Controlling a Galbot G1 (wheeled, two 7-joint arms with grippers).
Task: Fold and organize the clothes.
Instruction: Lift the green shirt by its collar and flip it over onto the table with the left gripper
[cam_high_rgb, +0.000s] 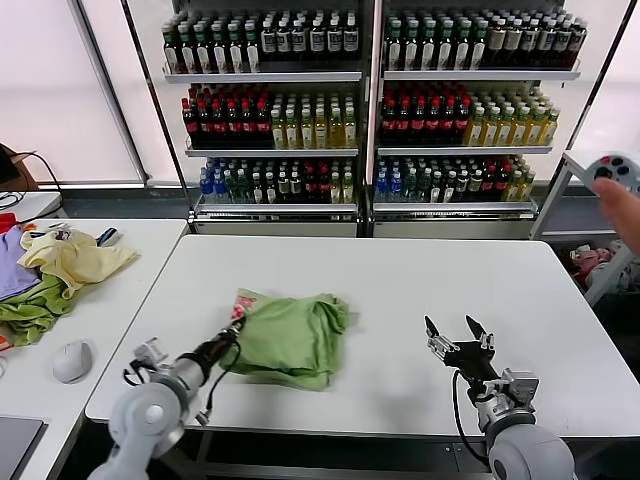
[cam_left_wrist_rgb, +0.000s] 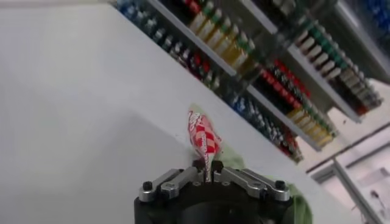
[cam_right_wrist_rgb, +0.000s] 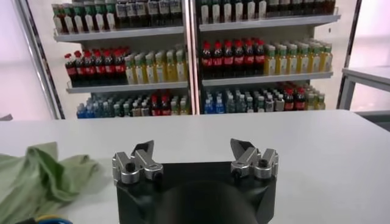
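Left gripper (cam_high_rgb: 236, 327): clenched on the red-and-white patch corner of the T-shirt (cam_high_rgb: 290, 338), at the garment's left edge.
Right gripper (cam_high_rgb: 456, 335): fingers spread wide, holding nothing, well apart to the right.
T-shirt: light green, crumpled in a heap near the front of the white table (cam_high_rgb: 400, 280).
Risk: the pinch looks thin; pulling with one arm could slip the fabric free or drag the whole heap instead of spreading it.

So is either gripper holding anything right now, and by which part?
The left gripper is shut on the light green cotton T-shirt, pinching its edge at the red-and-white printed patch. The right gripper is open, holding nothing.
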